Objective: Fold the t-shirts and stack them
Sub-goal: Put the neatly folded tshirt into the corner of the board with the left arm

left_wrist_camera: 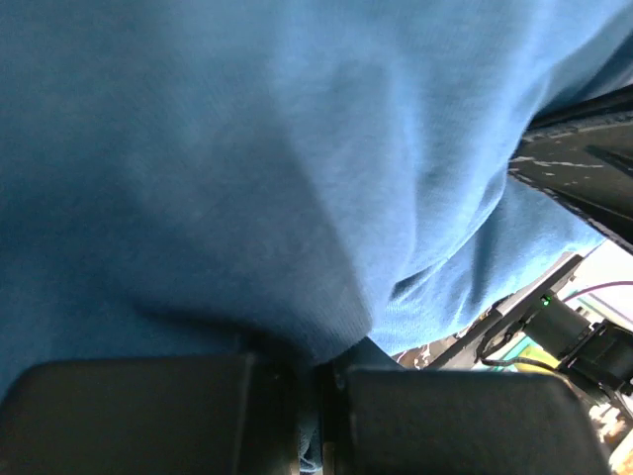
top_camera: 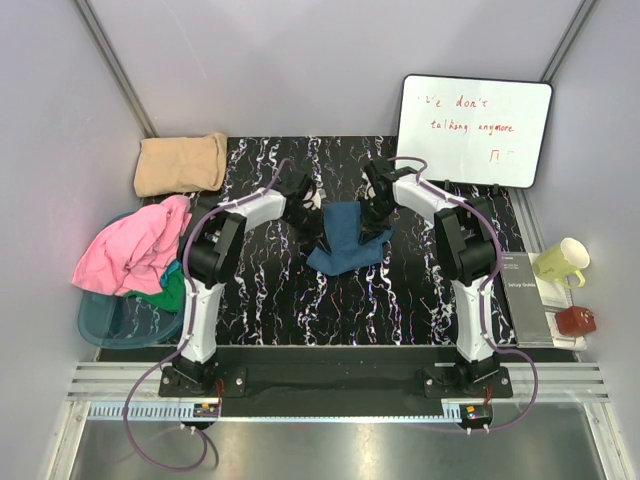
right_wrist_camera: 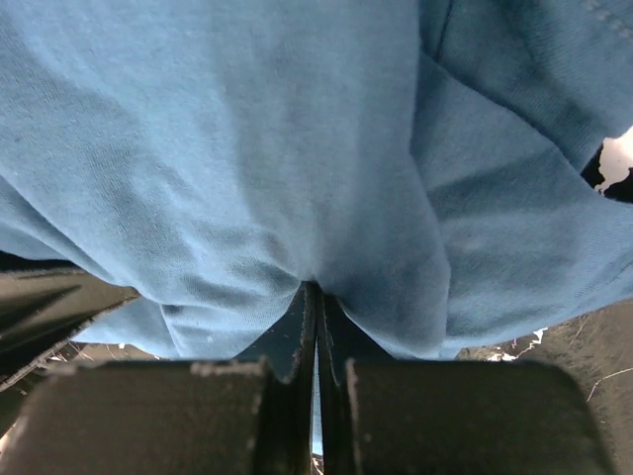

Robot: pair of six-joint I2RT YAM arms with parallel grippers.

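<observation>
I see left hand (left_wrist_camera: 321, 371) and right hand (right_wrist_camera: 316, 307) each pinching the blue t-shirt (top_camera: 350, 245), bunched at middle of the surface (top_camera: 270, 300). Tan t-shirt (top_camera: 180, 163) folded at far-left corner. Whiteboard (top_camera: 475, 160): "don't talking anymore".

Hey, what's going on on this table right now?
The left arm and right arm each have their jaws shut on the blue t-shirt, holding it bunched between them at mid-table. A tan shirt lies folded at the far left corner; a pink shirt and a green shirt sit in the basin on the left.
</observation>
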